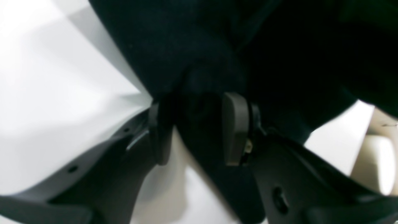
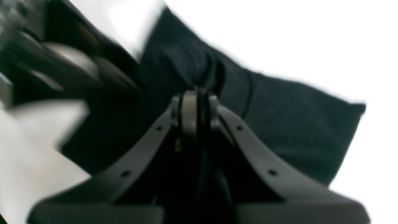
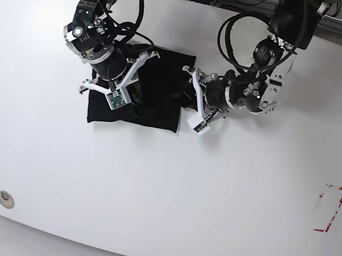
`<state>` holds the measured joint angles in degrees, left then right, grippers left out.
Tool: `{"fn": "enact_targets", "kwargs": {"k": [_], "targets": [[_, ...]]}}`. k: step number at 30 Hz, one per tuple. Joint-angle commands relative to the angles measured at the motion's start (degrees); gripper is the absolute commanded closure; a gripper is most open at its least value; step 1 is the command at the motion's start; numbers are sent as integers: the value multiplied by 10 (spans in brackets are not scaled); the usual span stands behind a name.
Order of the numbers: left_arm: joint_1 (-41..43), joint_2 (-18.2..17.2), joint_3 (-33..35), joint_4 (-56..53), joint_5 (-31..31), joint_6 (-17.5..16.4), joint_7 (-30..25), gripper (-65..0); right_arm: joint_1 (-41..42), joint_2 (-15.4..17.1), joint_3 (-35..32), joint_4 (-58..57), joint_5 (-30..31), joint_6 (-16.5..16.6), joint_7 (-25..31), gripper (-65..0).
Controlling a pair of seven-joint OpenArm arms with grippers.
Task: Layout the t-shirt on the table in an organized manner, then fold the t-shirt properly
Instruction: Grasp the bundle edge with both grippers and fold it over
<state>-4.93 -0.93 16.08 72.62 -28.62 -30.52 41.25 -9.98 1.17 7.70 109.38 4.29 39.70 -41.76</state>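
- Base view: the black cloth t-shirt [image 3: 154,92] lies as a compact, roughly rectangular bundle on the large glossy white table [image 3: 161,186], toward the table's far half and well away from the red tape rectangle [image 3: 329,209] near one side edge.
- Two small round metal-ringed holes [image 3: 6,198] sit near the table's near edge, far from the t-shirt.
- The right gripper [image 3: 144,63], with white-edged dark fingers, sits over the t-shirt's far part, on the side farthest from the red tape rectangle.
- Right wrist view: the right gripper's [image 2: 196,96] grey fingers are pressed together on a bunched fold of the t-shirt [image 2: 279,118]; the cloth puckers at the tips, and white table [image 2: 279,37] shows beyond it.
- The left gripper [image 3: 189,81] reaches the t-shirt's edge on the side nearer the red tape rectangle.
- Left wrist view: the left gripper [image 1: 196,124] stands part-way closed, its two pads not closed on the t-shirt [image 1: 192,46], which shows beyond them and across the upper frame.
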Motion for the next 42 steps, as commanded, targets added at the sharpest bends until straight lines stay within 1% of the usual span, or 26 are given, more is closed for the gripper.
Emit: {"fn": "enact_targets", "kwargs": {"k": [1, 6, 8, 16, 19, 30, 33, 34, 36, 37, 38, 40, 42], "targets": [[1, 7, 5, -13, 19, 4, 34, -237, 7, -4, -18, 30, 10, 3, -5, -14], [1, 12, 7, -13, 19, 4, 34, -237, 10, -17, -47, 32, 9, 3, -6, -14], [1, 24, 7, -13, 19, 4, 34, -237, 10, -26, -55, 32, 9, 3, -6, -14], [1, 28, 7, -13, 19, 4, 34, -237, 10, -51, -60, 31, 9, 3, -6, -14], [1, 28, 7, -13, 19, 4, 34, -237, 11, -56, -60, 30, 9, 3, -6, -14], [2, 28, 7, -8, 18, 4, 34, -237, 22, -56, -59, -5, 9, 3, -4, -19], [2, 28, 7, -8, 18, 4, 34, -237, 23, -56, -59, -7, 9, 3, -4, -71], [2, 28, 6, -8, 18, 4, 34, -237, 23, -56, -59, -6, 9, 3, -4, -125], [2, 28, 6, -8, 18, 4, 34, -237, 23, -56, -58, -3, 9, 3, -4, -203], [2, 28, 6, -8, 18, 4, 34, -237, 23, -56, -58, -2, 9, 3, -4, -270], [2, 28, 6, -8, 18, 4, 34, -237, 23, -56, -58, -2, 9, 3, -4, -295], [2, 27, 6, -8, 17, 4, 34, -237, 23, -56, -58, -1, 11, 3, -4, -387], [2, 26, 5, -8, 17, 4, 34, -237, 23, -56, -58, 6, 13, 3, -4, -447]]}}
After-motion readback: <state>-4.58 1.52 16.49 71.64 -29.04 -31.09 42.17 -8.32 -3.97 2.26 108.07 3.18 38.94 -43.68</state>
